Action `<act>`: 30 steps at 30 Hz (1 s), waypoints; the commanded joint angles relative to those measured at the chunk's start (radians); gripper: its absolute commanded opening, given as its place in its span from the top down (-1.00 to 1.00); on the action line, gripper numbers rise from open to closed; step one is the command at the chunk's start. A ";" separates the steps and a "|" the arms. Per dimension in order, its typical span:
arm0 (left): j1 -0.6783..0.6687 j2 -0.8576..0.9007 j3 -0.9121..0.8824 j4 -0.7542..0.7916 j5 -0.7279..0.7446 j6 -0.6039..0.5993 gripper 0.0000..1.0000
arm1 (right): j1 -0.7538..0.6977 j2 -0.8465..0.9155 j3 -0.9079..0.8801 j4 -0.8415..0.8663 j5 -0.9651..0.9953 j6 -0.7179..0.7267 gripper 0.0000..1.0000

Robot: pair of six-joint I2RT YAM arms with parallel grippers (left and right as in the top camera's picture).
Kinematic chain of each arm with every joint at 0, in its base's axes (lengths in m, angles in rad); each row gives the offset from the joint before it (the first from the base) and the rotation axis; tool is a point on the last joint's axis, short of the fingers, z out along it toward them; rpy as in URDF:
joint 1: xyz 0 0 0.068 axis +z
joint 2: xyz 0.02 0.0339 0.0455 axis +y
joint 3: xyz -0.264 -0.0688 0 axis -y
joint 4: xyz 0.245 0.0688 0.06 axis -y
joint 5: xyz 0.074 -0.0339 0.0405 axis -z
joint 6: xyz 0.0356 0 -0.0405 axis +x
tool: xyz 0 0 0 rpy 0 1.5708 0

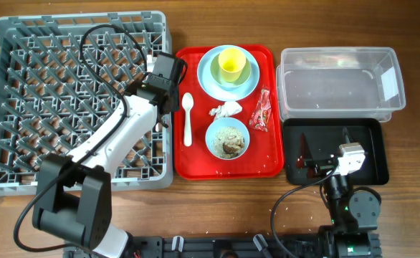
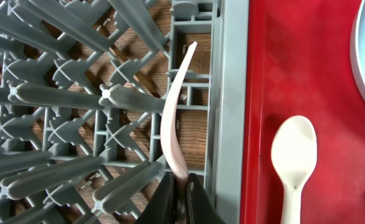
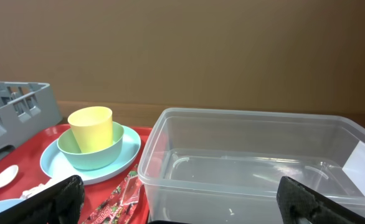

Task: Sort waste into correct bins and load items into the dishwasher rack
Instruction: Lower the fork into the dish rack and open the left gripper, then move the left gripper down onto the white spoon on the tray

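My left gripper (image 1: pixel 163 100) (image 2: pixel 177 186) is shut on the white fork (image 2: pixel 173 118) and holds it edge-on over the right-edge cells of the grey dishwasher rack (image 1: pixel 74 16) (image 2: pixel 231 93). The white spoon (image 1: pixel 188 118) (image 2: pixel 293 155) lies on the red tray (image 1: pixel 196 161). The yellow cup (image 1: pixel 231 64) (image 3: pixel 91 127) stands in a bowl on the pale blue plate (image 1: pixel 208 79). A second bowl (image 1: pixel 228 138) holds rice and brown scraps. The tissue (image 1: pixel 226 109) and red wrapper (image 1: pixel 261 112) (image 3: pixel 117 199) lie between them. My right gripper (image 1: pixel 314 165) (image 3: pixel 182 199) is open and empty over the black tray (image 1: pixel 371 150).
The clear tub (image 1: pixel 289 79) (image 3: pixel 245 118) stands behind the black tray, at the right of the red tray. The left arm stretches diagonally across the rack from the front edge. Cables loop over the rack and near the right arm's base.
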 commanded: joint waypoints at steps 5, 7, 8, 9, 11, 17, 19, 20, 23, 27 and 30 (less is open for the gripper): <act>-0.008 -0.058 -0.010 -0.012 0.043 0.000 0.58 | 0.000 0.003 -0.001 0.003 0.009 -0.014 -1.00; -0.008 -0.058 -0.010 -0.012 0.047 -0.003 0.52 | 0.000 0.003 -0.001 0.003 0.009 -0.014 -1.00; -0.008 -0.058 -0.010 -0.012 0.058 -0.003 0.53 | 0.000 0.003 -0.001 0.003 0.009 -0.014 -1.00; -0.008 -0.058 -0.010 -0.011 0.069 -0.003 0.56 | 0.000 0.003 -0.001 0.003 0.009 -0.014 -0.99; -0.008 -0.063 -0.010 -0.011 0.093 -0.003 0.75 | 0.000 0.003 -0.001 0.003 0.009 -0.014 -1.00; -0.010 -0.285 -0.010 -0.080 0.430 -0.004 0.88 | 0.000 0.003 -0.001 0.003 0.009 -0.014 -1.00; -0.025 -0.330 -0.010 -0.115 0.529 -0.077 0.67 | 0.000 0.003 -0.001 0.003 0.009 -0.014 -1.00; -0.039 -0.329 -0.010 -0.126 0.528 -0.101 0.65 | 0.000 0.003 -0.001 0.003 0.009 -0.014 -1.00; -0.122 -0.276 -0.016 -0.131 0.523 -0.108 0.78 | 0.000 0.003 -0.001 0.003 0.009 -0.014 -1.00; -0.243 -0.146 -0.016 -0.115 0.354 -0.225 0.92 | 0.000 0.003 -0.001 0.003 0.009 -0.014 -1.00; -0.287 -0.066 -0.016 -0.113 0.162 -0.309 0.92 | 0.000 0.003 -0.001 0.003 0.009 -0.014 -1.00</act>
